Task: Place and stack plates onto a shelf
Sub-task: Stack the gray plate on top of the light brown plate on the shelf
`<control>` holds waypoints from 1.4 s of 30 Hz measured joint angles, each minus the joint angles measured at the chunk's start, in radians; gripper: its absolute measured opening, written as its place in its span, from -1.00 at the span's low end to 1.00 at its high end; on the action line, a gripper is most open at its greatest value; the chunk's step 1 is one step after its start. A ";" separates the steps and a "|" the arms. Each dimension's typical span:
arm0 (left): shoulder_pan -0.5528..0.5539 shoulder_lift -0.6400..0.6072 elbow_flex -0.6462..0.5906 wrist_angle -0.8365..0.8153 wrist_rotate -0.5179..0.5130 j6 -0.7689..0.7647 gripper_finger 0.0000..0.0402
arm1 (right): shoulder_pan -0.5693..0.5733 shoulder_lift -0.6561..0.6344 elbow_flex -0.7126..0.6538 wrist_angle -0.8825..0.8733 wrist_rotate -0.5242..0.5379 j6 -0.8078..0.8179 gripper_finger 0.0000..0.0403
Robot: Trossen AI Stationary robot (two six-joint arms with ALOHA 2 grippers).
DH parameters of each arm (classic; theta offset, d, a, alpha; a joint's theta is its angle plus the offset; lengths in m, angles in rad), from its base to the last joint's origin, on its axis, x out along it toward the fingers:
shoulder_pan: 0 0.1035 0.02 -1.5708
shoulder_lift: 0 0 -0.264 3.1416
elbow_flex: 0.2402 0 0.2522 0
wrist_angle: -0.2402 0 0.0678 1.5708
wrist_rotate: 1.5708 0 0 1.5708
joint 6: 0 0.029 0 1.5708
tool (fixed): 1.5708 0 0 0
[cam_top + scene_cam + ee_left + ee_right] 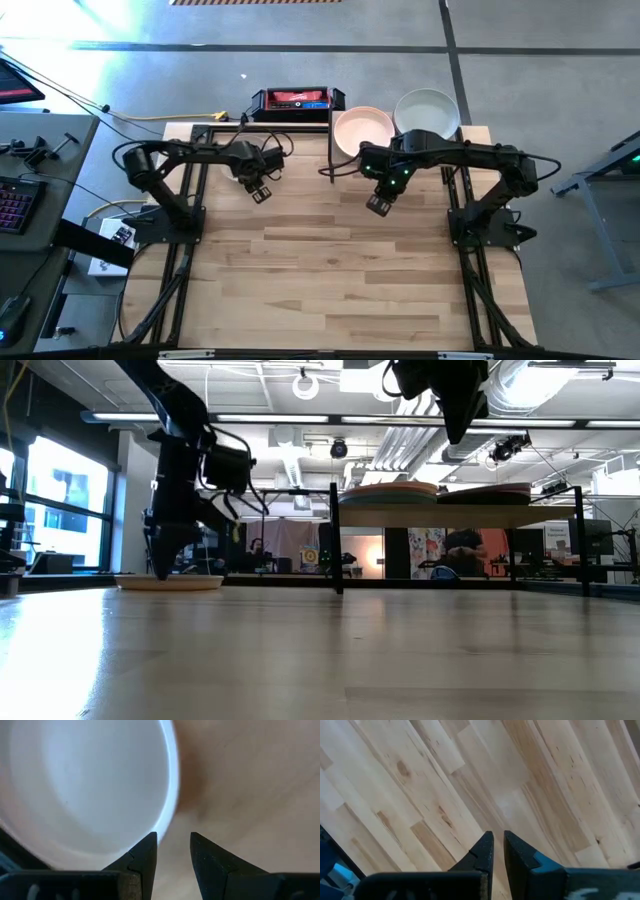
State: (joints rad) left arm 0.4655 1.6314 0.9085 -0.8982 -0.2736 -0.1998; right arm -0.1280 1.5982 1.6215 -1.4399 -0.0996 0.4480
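Left gripper (172, 851), slightly parted and empty, hovers beside a round white plate (85, 785), its far edge cut off; right gripper (498, 850), nearly closed, empty.

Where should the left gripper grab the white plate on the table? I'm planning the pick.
Take the white plate by its raised rim, from above at the edge nearest the left gripper: it lies flat on the table, so only the rim offers a pinch.
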 joint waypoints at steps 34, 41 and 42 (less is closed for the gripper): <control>-0.177 -0.093 -0.001 -0.072 0.003 0.073 -0.99 | -0.010 0.000 0.000 0.131 0.063 -0.003 -0.88; -0.329 -0.212 -0.001 -0.109 0.002 0.136 -0.99 | -0.010 0.000 0.000 0.153 0.073 -0.028 -0.85; -0.354 -0.226 -0.001 -0.109 0.003 0.151 -0.99 | -0.010 0.000 0.000 0.165 0.073 -0.040 -0.83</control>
State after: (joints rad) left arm 0.1110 1.4050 0.9077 -1.0077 -0.2708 -0.0487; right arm -0.1375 1.5986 1.6215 -1.2753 -0.0269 0.4076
